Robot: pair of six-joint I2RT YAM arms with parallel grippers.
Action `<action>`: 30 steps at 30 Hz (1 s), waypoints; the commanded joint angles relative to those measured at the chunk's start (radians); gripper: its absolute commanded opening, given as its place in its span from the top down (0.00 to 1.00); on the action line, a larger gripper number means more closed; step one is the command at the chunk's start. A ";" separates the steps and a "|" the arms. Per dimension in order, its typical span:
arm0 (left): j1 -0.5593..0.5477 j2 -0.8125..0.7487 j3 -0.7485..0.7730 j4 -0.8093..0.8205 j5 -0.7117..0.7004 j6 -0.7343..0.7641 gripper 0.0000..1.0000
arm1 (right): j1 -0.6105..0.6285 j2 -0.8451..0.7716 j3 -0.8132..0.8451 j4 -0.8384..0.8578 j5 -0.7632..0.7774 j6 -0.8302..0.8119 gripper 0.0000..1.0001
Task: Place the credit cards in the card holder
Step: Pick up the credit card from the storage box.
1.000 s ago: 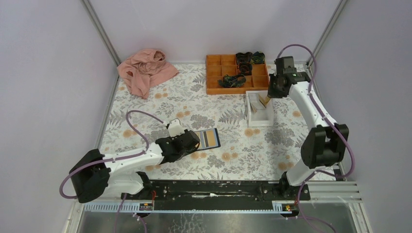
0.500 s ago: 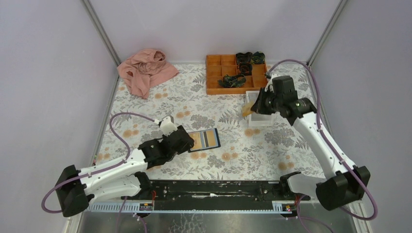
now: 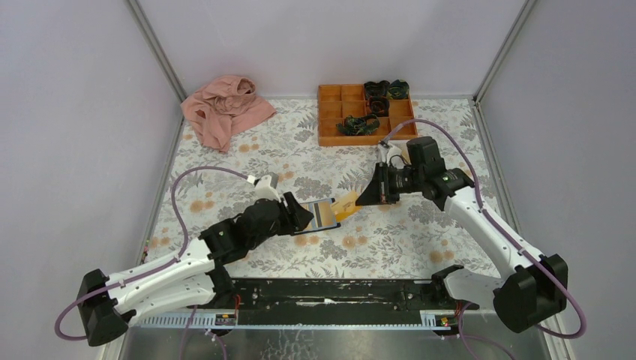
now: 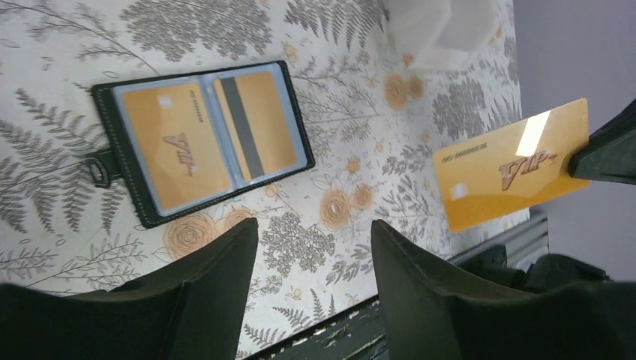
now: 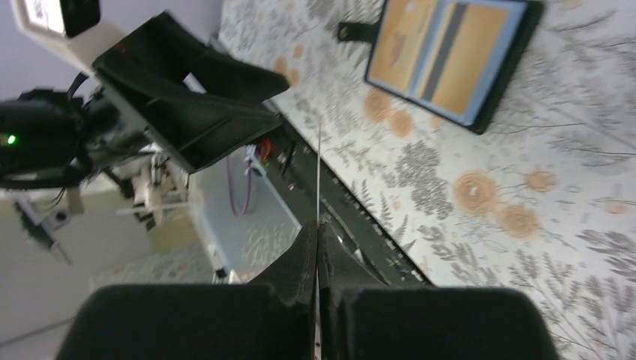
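The black card holder (image 3: 322, 214) lies open on the floral cloth, with one orange-yellow card in each light-blue pocket (image 4: 202, 142); it also shows in the right wrist view (image 5: 450, 52). My right gripper (image 3: 369, 198) is shut on an orange-yellow "VIP" credit card (image 3: 346, 204) and holds it in the air just right of the holder. The card shows face-on in the left wrist view (image 4: 512, 165) and edge-on between my right jaws (image 5: 319, 172). My left gripper (image 3: 297, 217) is open and empty, hovering at the holder's left side (image 4: 315, 229).
An orange compartment tray (image 3: 365, 115) with dark items stands at the back. A small white tray (image 4: 442, 26) sits behind the right arm. A pink cloth (image 3: 225, 109) lies back left. A black rail (image 3: 330, 292) runs along the near edge.
My right gripper has lifted the card out of the white tray and carried it left and nearer, up to the holder. My left arm has risen, its gripper staying by the holder.
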 commanded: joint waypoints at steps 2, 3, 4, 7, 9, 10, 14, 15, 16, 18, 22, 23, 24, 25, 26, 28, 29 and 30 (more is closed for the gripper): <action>0.005 0.021 -0.011 0.127 0.130 0.124 0.34 | 0.048 0.039 0.010 -0.038 -0.224 -0.078 1.00; 0.005 0.025 -0.009 0.129 0.137 0.130 0.33 | 0.055 0.045 0.006 -0.047 -0.240 -0.091 1.00; 0.004 0.029 -0.008 0.133 0.143 0.135 0.32 | 0.066 0.048 0.001 -0.048 -0.253 -0.096 1.00; 0.011 0.030 -0.009 0.156 0.175 0.151 0.31 | 0.087 0.055 -0.007 -0.058 -0.262 -0.111 1.00; 0.014 0.029 -0.009 0.171 0.196 0.161 0.31 | 0.094 0.060 -0.014 -0.059 -0.272 -0.119 1.00; 0.015 0.028 -0.009 0.174 0.208 0.166 0.30 | 0.096 0.064 -0.015 -0.062 -0.278 -0.124 1.00; 0.024 0.018 -0.012 0.185 0.245 0.181 0.30 | 0.103 0.077 -0.021 -0.070 -0.303 -0.140 1.00; 0.027 0.012 -0.016 0.189 0.255 0.184 0.30 | 0.109 0.081 -0.022 -0.068 -0.309 -0.142 1.00; 0.031 0.007 -0.020 0.194 0.266 0.186 0.30 | 0.114 0.085 -0.025 -0.064 -0.316 -0.142 1.00; 0.040 -0.003 -0.028 0.204 0.299 0.188 0.30 | 0.125 0.093 -0.030 -0.052 -0.328 -0.136 1.00; 0.058 -0.007 -0.043 0.231 0.367 0.193 0.32 | 0.143 0.120 -0.037 -0.028 -0.342 -0.131 1.00; 0.062 -0.006 -0.046 0.241 0.387 0.195 0.33 | 0.146 0.127 -0.038 -0.018 -0.347 -0.130 1.00; 0.066 -0.004 -0.049 0.246 0.405 0.196 0.34 | 0.148 0.132 -0.037 -0.010 -0.349 -0.128 1.00; 0.069 0.002 -0.050 0.252 0.422 0.197 0.35 | 0.149 0.138 -0.037 -0.002 -0.352 -0.125 1.00; 0.072 0.004 -0.052 0.259 0.440 0.198 0.37 | 0.150 0.145 -0.035 0.005 -0.356 -0.124 1.00; 0.078 0.009 -0.056 0.273 0.474 0.195 0.41 | 0.149 0.159 -0.030 0.011 -0.362 -0.126 1.00; 0.080 0.010 -0.058 0.280 0.490 0.192 0.42 | 0.150 0.166 -0.029 0.016 -0.365 -0.126 1.00; 0.084 0.010 -0.060 0.286 0.503 0.191 0.42 | 0.151 0.172 -0.027 0.021 -0.368 -0.126 1.00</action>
